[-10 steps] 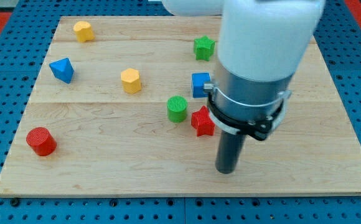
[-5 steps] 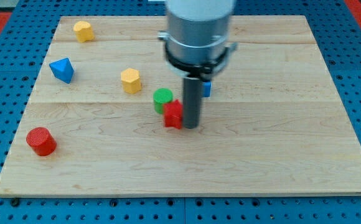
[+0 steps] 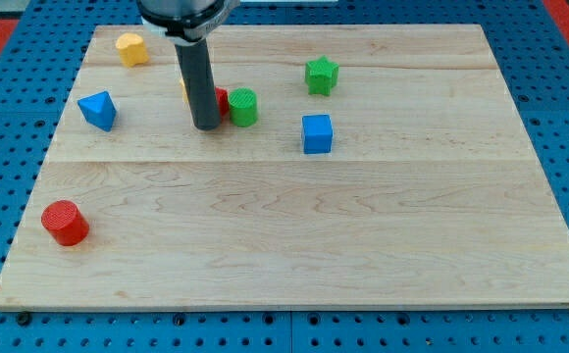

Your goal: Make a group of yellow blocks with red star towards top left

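A single camera looks down at a slant from the near side, facing the far edge of the wooden board (image 3: 383,275), apparently from moderate range; the whole board fits, blue pegboard (image 3: 0,176) bordering it.

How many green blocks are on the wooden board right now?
2. The green star sits towards the view's top, right of centre. The green cylinder stands left of it and lower, beside a partly hidden red block by my tip. More could be hidden behind the rod.
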`<state>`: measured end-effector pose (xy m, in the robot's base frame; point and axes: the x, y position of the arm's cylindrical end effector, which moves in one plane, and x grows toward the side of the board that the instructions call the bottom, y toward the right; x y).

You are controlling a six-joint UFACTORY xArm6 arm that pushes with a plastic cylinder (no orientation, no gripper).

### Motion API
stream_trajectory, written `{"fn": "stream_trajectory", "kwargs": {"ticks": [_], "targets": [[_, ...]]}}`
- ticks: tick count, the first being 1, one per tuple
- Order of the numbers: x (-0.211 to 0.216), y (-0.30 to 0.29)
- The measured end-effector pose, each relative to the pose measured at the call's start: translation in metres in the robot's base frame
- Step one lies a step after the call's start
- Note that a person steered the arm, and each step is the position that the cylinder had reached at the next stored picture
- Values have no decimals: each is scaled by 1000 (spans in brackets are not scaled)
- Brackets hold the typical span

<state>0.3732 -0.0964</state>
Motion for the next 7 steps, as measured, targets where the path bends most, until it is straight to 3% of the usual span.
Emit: {"fn": "stream_trajectory", "kwargs": {"ticks": [2,3,6,7], "targets": [[-27,47],[-18,16],[-84,-21],[-102,28]]}}
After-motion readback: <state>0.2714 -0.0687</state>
